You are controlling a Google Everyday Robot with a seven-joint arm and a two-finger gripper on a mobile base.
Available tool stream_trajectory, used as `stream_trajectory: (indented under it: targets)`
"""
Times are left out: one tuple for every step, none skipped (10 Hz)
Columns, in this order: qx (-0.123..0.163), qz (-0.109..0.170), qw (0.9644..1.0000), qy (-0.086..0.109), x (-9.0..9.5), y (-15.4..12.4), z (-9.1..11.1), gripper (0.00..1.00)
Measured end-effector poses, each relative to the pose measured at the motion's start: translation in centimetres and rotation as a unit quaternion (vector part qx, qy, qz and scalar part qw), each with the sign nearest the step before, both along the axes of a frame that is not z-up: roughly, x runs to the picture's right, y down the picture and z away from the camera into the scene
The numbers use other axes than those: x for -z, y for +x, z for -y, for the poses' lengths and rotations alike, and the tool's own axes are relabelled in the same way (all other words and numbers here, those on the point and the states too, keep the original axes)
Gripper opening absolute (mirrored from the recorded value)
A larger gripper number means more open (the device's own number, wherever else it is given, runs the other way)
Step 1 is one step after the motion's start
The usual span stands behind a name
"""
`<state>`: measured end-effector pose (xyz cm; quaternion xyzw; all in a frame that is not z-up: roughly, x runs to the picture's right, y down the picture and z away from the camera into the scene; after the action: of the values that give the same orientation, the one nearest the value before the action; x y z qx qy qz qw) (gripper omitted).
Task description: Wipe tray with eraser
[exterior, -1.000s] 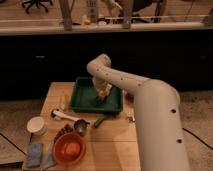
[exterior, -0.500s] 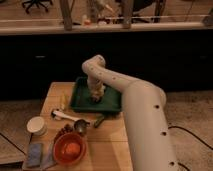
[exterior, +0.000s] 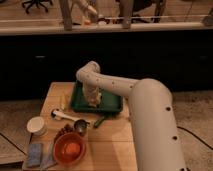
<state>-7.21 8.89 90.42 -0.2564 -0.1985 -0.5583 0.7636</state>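
Gripper [exterior: 94, 98] has shifted left across the tray [exterior: 113, 103] since a second ago, when it was over the tray's right half. Against the half-second-old picture it has moved nearer the near rim and a little left. Tray has not moved, nor have the things around it on the table.

Now: gripper points down into the tray, close to its near rim, slightly left of middle. Eraser [exterior: 95, 104], a pale block, is right at the gripper's tip, on or just above the tray floor; whether it touches the floor is not clear. Gripper state cannot be told, and whether the eraser is clamped does not show.

Room: bare green floor runs from the eraser right to the right rim, with a narrower strip on the left side. The far rim is partly hidden behind the arm [exterior: 115, 85].

The tray lies on the far part of the wooden table [exterior: 107, 145], its far rim near the table's far edge. A green stick [exterior: 100, 121] lies tilted just outside the near rim. A metal scoop [exterior: 80, 125] with a pale handle is near the tray's near-left corner, apart from it. White cup [exterior: 36, 125] is at the table's left edge. Orange-red bowl [exterior: 70, 149] is at near left, with the blue-grey pad [exterior: 35, 154] just left of it. All three are well apart from the tray. The arm's big white link covers the table's right side.
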Motion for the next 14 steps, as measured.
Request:
stream_trajectory:
  targets:
    - [-0.003,-0.014,0.9999,0.001,1.0,1.4,-0.5,0.03]
    - [-0.007,-0.024,0.9997,0.001,1.5,2.4,-0.6,0.03]
    - [-0.013,-0.04,0.9991,0.007,2.0,4.0,-0.3,0.03]
    - [-0.021,-0.057,0.998,0.015,2.2,5.5,0.2,0.03]
    - [-0.025,-0.067,0.9972,0.022,2.2,6.1,0.7,0.03]
    - [-0.029,-0.078,0.996,0.032,2.0,6.9,1.7,0.03]
    - [-0.033,-0.087,0.9949,0.038,1.5,7.6,2.5,0.03]
    - [-0.037,-0.094,0.9938,0.045,0.9,8.6,3.6,0.03]
    - [-0.036,-0.094,0.9938,0.048,0.1,8.7,4.4,0.03]
    - [-0.034,-0.091,0.994,0.05,-0.8,8.4,5.2,0.03]
    - [-0.028,-0.083,0.9949,0.049,-2.0,7.6,6.1,0.03]
    - [-0.021,-0.072,0.9961,0.047,-3.0,6.3,6.4,0.03]
    - [-0.014,-0.058,0.9973,0.043,-3.7,4.9,6.5,0.03]
    - [-0.004,-0.042,0.9984,0.037,-4.4,3.2,6.4,0.03]
